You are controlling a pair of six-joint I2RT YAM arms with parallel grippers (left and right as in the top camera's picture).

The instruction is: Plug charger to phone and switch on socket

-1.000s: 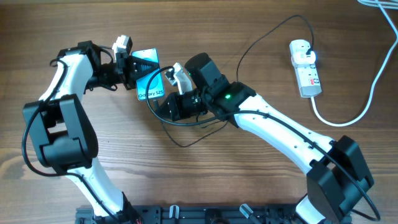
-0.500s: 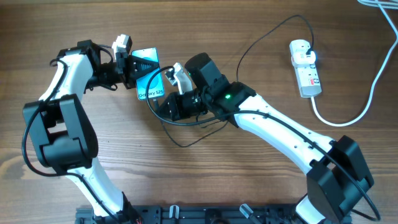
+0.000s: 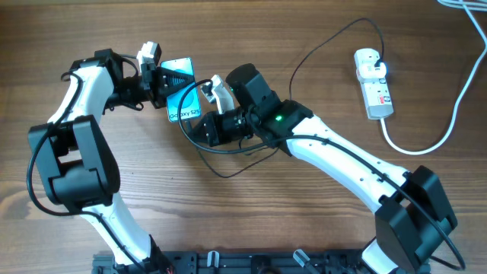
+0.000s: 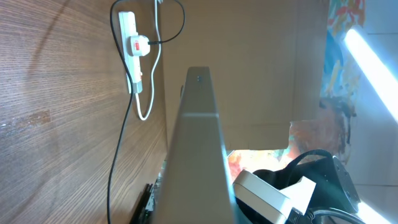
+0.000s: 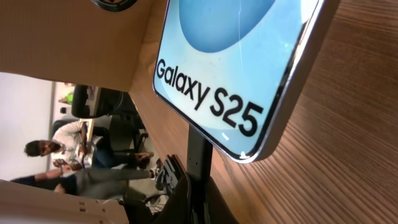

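Note:
My left gripper (image 3: 166, 84) is shut on the phone (image 3: 183, 103) and holds it tilted up off the table, teal screen and "Galaxy S25" text facing up. In the left wrist view the phone (image 4: 199, 155) shows edge-on as a grey slab. My right gripper (image 3: 200, 122) is shut on the charger's black plug tip (image 5: 199, 152), which sits against the phone's bottom edge (image 5: 249, 155). The black cable (image 3: 319, 46) loops over the table to the white adapter (image 3: 367, 62) plugged into the socket (image 3: 378, 97). The socket also shows in the left wrist view (image 4: 130, 56).
The socket's thick white cord (image 3: 449, 122) curves off toward the back right corner. Slack black cable (image 3: 228, 173) lies on the wooden table under my right arm.
My right gripper has edged very slightly left toward the phone. Nothing else has visibly moved.

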